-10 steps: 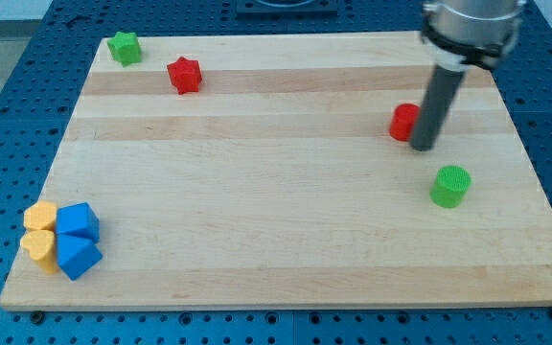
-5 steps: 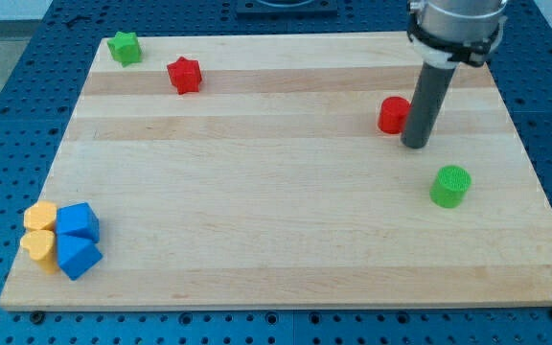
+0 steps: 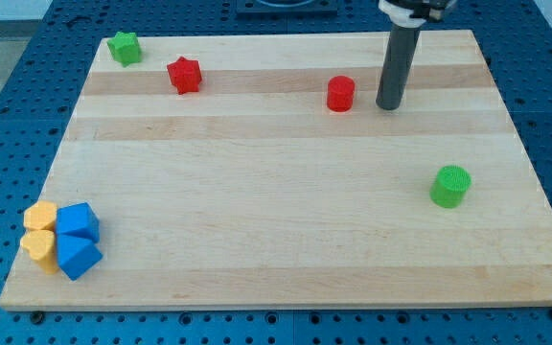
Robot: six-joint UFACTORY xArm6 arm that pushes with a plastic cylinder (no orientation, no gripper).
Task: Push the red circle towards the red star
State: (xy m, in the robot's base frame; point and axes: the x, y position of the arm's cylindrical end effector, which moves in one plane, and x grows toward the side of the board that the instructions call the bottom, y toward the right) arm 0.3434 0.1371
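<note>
While the push runs leftward: upper right of the frame holds the action.
Red circle (image 3: 341, 94): upright in the upper middle-right of the board, well apart from the red star (image 3: 185, 75) in the upper left.
My tip (image 3: 387, 106): just right of the red circle with a narrow gap showing, not touching; placed on the side away from the star, so that a leftward sweep drives the circle toward it.
Fingers: none on this rig, only a bare rod, so nothing spread or pinched.
Line of push: star slightly higher in the frame than the circle, so probably a leftward stroke angled a little upward.
Progress: likely well short, much bare board between the two.
Bystanders: green star (image 3: 124, 47) at upper left corner, green cylinder (image 3: 450, 186) at right, yellow and blue cluster (image 3: 61, 240) at lower left, all off the path.
</note>
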